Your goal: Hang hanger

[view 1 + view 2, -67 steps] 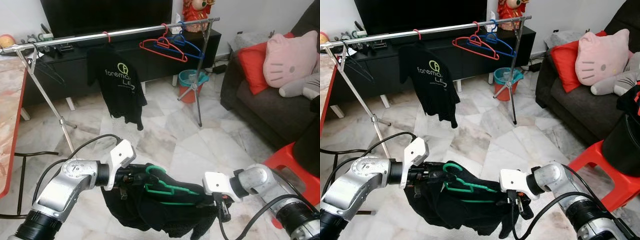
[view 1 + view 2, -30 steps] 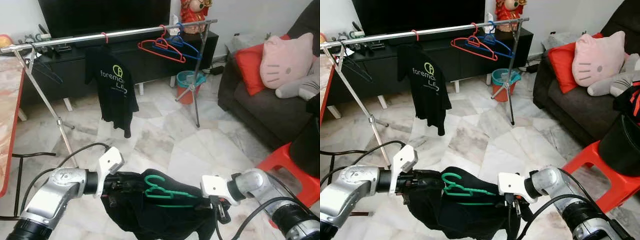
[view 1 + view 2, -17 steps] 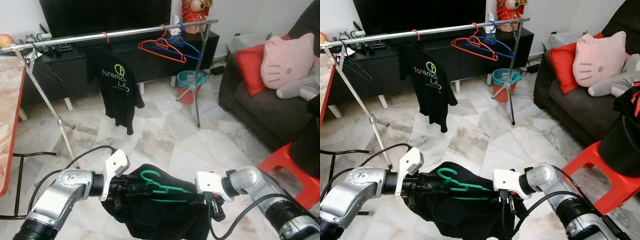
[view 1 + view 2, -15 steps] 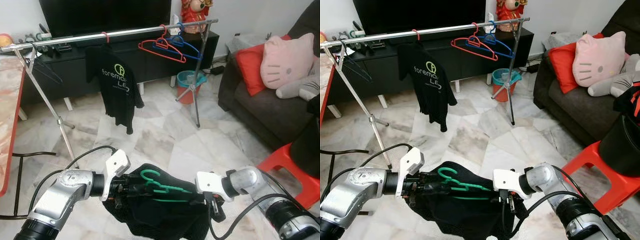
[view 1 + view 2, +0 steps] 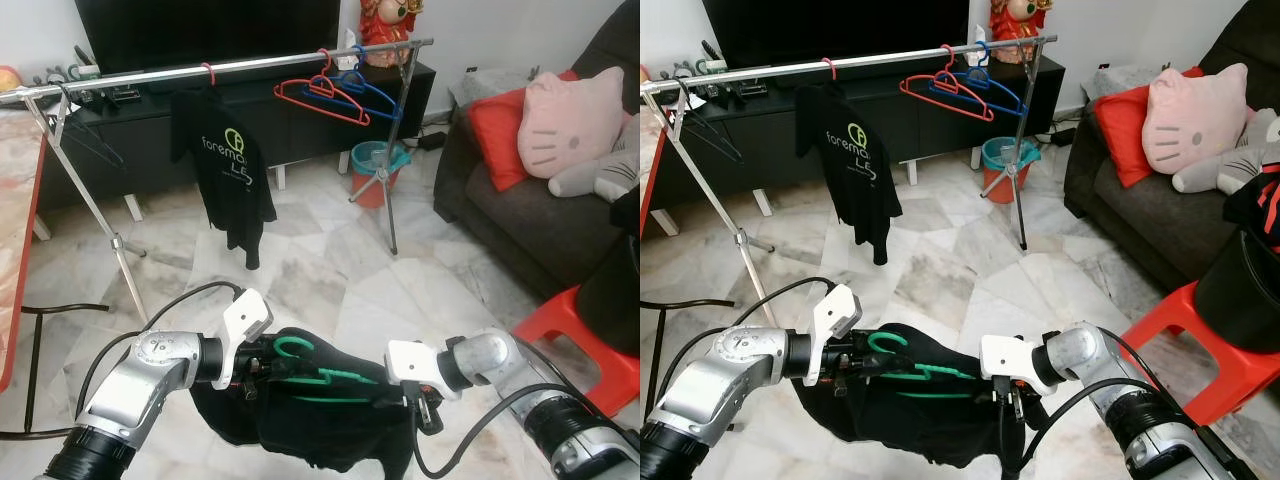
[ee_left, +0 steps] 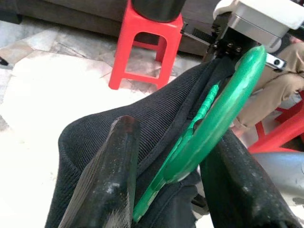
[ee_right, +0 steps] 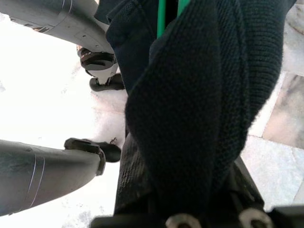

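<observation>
A green hanger [image 5: 322, 377] wrapped in a black garment [image 5: 300, 425] hangs low in front of me, between my two grippers. My left gripper [image 5: 256, 364] is open around the green hanger at its neck; in the left wrist view its fingers [image 6: 111, 180] straddle the hook [image 6: 216, 123] and the cloth. At the hanger's far end my right gripper [image 5: 420, 410] is shut on the garment, whose cloth [image 7: 199, 95] hides the fingers. Ahead stands a silver clothes rail [image 5: 220, 68] with a black T-shirt [image 5: 228, 160], a red hanger [image 5: 318, 96] and a blue hanger [image 5: 372, 92].
A dark sofa [image 5: 520, 215] with a red cushion and a pink plush lies to the right, a red stool [image 5: 585, 320] near my right arm. A teal bucket [image 5: 378, 165] stands by the rail's right leg. A red-rimmed table [image 5: 28, 250] runs along the left. Marble floor lies between me and the rail.
My right gripper keeps its hold; my left gripper is open. The hanger and garment sit slightly lower and more to the left, and the grippers are a little closer together. The view has shifted slightly.
</observation>
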Controlling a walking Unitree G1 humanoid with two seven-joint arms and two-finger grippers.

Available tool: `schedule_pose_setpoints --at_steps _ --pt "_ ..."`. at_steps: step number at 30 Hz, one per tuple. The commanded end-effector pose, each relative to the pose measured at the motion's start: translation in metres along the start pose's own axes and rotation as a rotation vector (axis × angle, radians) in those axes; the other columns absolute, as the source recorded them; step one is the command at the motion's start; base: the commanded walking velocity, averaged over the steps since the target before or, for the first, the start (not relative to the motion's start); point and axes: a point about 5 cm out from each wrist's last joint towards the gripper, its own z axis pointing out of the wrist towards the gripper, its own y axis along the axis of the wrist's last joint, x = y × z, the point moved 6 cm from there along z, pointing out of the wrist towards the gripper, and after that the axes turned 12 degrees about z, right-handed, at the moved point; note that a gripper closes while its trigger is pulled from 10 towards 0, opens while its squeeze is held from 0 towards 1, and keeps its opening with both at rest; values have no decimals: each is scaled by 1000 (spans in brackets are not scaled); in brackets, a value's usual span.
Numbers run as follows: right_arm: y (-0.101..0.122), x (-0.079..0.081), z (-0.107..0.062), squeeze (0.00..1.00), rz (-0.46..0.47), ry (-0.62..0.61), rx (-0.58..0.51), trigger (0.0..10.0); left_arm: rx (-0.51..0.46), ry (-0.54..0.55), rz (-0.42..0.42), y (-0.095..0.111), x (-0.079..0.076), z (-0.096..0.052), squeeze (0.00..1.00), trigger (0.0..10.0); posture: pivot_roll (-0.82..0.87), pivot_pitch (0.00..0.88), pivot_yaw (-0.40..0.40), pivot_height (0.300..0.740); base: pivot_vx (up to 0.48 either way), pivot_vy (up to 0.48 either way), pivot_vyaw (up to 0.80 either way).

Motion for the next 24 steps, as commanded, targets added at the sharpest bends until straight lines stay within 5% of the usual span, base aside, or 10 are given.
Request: schedule_pose_setpoints --at_steps 1,23,24 --pt "12 -5 -5 0 -33 -13 -33 0 9 9 20 2 4 1 0 10000 83 0 -71 740 0 0 0" --pt "33 -17 -6 0 -45 -48 -80 0 47 -34 15 -7 -4 5 0 10000 83 0 -71 740 0 0 0" --pt "33 -17 -6 0 -45 -48 -81 0 46 -32 13 -8 -4 5 0 8941 83 0 -71 740 0 0 0"
